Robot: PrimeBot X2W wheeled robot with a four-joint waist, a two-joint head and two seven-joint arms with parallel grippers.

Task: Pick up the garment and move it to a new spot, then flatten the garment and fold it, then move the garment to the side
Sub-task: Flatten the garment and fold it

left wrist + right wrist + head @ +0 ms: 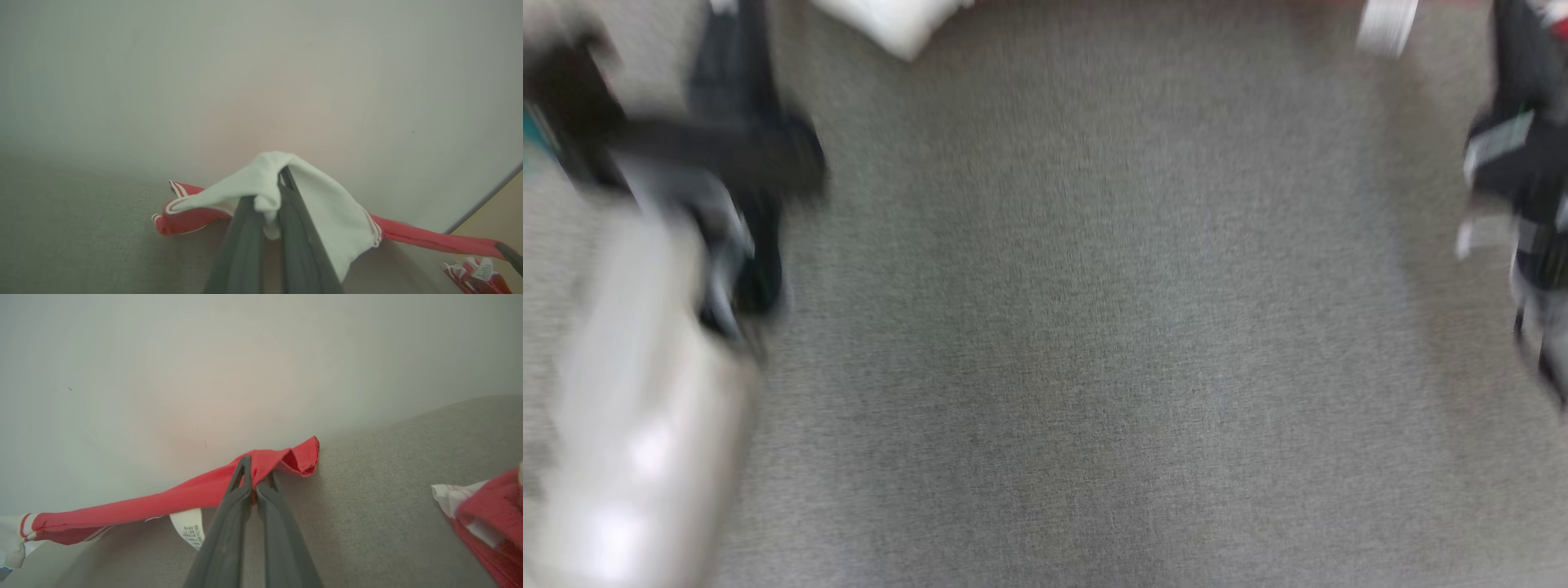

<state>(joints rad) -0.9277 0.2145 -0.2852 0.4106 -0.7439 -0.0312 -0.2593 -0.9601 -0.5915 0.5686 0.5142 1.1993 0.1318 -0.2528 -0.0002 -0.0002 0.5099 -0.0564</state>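
Note:
The garment (327,216) is a red jersey with a white panel and white stripe trim, hanging stretched between my two grippers above a grey fabric surface. My left gripper (278,192) is shut on its white part, and a red trimmed edge (184,220) droops to the left. My right gripper (255,479) is shut on a red hem (163,502), with a white care label (188,528) dangling below. The head view is blurred: the left gripper (734,73) is at the upper left, the right gripper (1521,73) at the upper right, and a white piece of the garment (890,20) at the top edge.
A broad grey fabric surface (1094,327) spreads below the head camera. A pale wall (204,375) stands behind the garment in both wrist views. My pale left forearm (629,408) crosses the lower left of the head view.

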